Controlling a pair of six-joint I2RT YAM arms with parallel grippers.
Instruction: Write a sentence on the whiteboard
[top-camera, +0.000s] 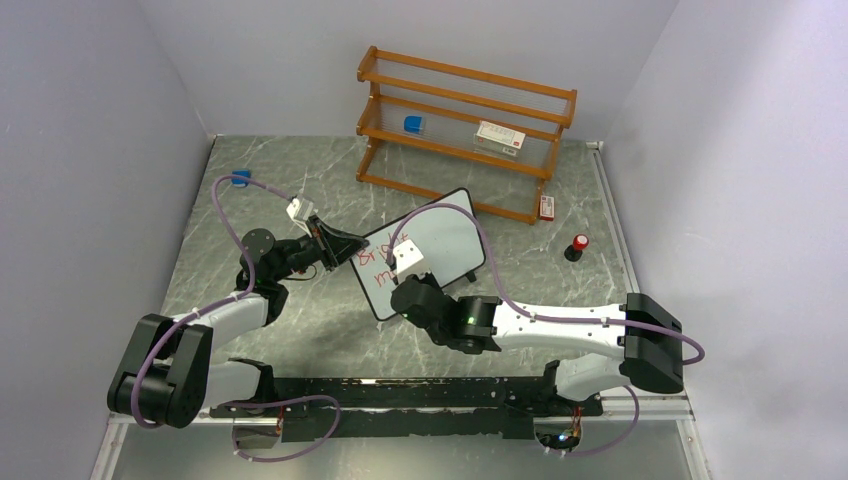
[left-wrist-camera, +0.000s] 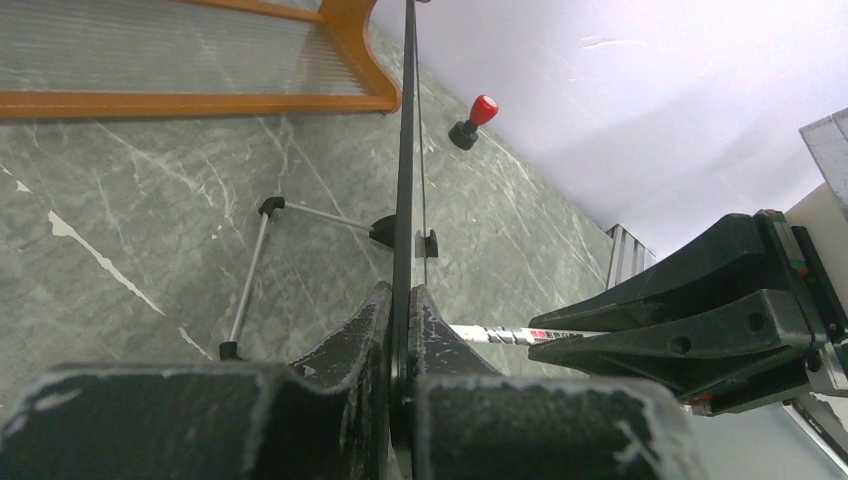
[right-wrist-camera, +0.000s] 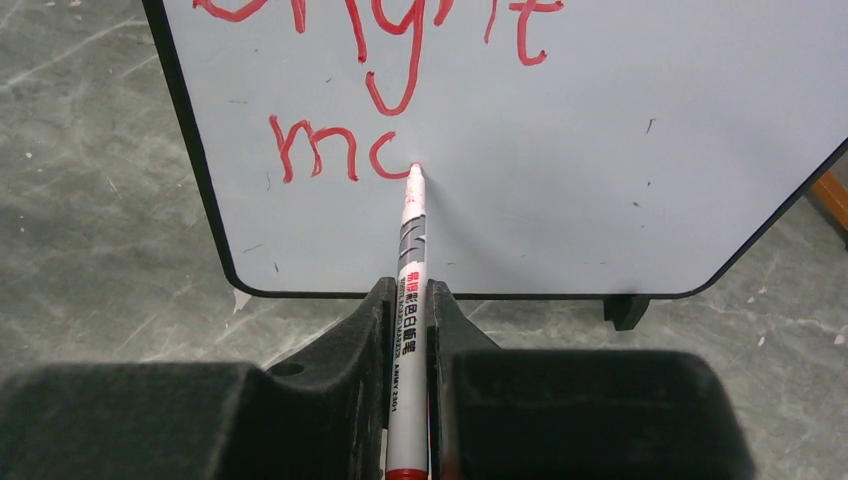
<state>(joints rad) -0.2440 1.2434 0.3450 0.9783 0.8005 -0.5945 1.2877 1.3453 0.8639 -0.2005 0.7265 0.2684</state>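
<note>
Nearest the bases, the right gripper (right-wrist-camera: 408, 290) is clamped on a slim red marker (right-wrist-camera: 411, 255), which runs straight out between its fingers. The tip touches the whiteboard (right-wrist-camera: 600, 150) at the end of a second line that reads roughly "mc". The line above it in red is cut off by the frame.

The board stands tilted in the middle of the table (top-camera: 300, 340), between the two arms and in front of the wooden shelf (top-camera: 465, 130). The left gripper (left-wrist-camera: 403, 300) is closed on its thin black edge, one finger on each face, on the side nearest that arm.

I judge the board light, thin and stiff, with a glossy face that would slip under the pads and smear wet ink. It rests only on small feet and a wire prop (left-wrist-camera: 255, 270) behind it, so pen pressure could slide it or tip it back. The frame is the sensible hold — at a side edge, clear of the lettering, as the left gripper has it.

Farther off, a small red-and-black piece (top-camera: 578, 246) — perhaps a hand stamp — stands near the shelf's right end. On the shelf are a white box (top-camera: 499, 137) and a blue item (top-camera: 414, 124).
</note>
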